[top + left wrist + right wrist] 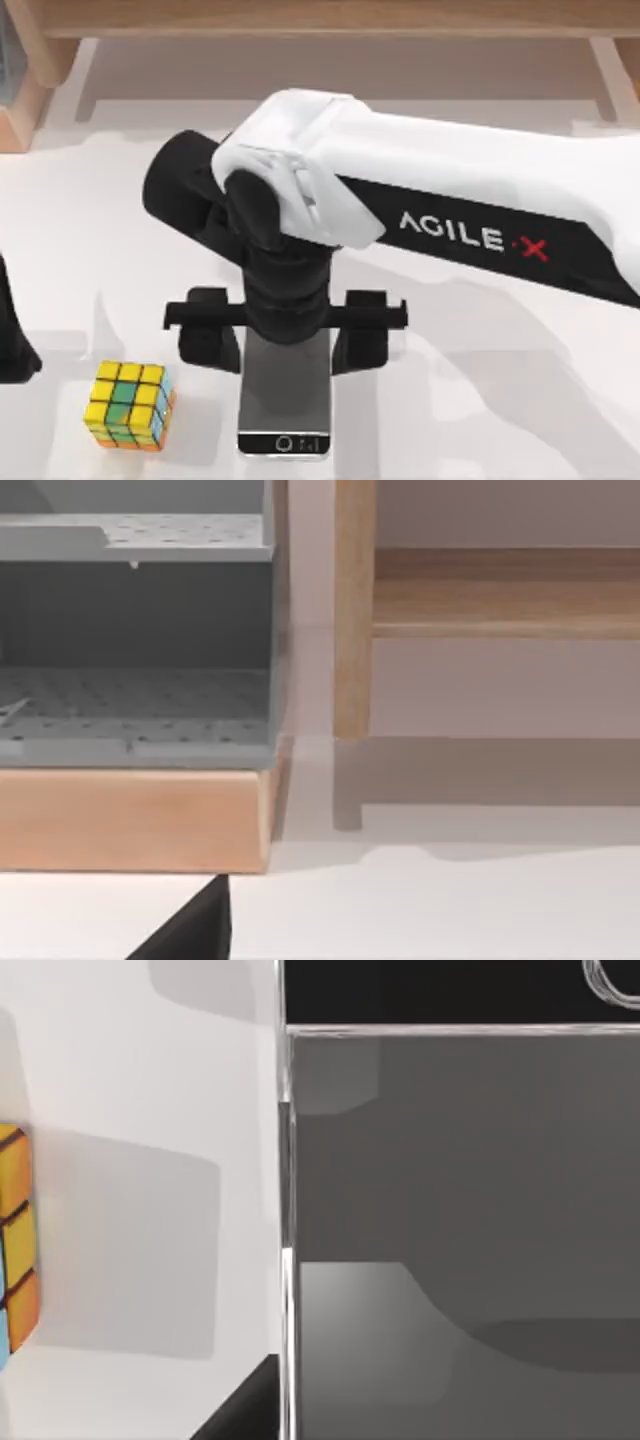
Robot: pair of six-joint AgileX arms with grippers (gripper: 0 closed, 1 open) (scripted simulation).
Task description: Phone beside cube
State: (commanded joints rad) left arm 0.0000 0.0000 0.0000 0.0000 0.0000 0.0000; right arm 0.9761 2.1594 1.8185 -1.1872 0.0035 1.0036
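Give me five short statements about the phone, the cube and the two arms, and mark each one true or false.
1. The phone lies flat on the table. True.
2. The cube sits on top of the phone. False: it stands on the table, to the phone's left, apart from it.
3. The right gripper is over the phone, a finger on each side. True.
4. The phone's home button end points toward the top view's bottom edge. True.
5. The left gripper holds the cube. False: the left arm is parked at the left edge.

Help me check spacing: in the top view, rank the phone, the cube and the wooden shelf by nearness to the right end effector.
1. The phone, directly under the right end effector.
2. The cube, to the phone's left.
3. The wooden shelf, along the far edge.
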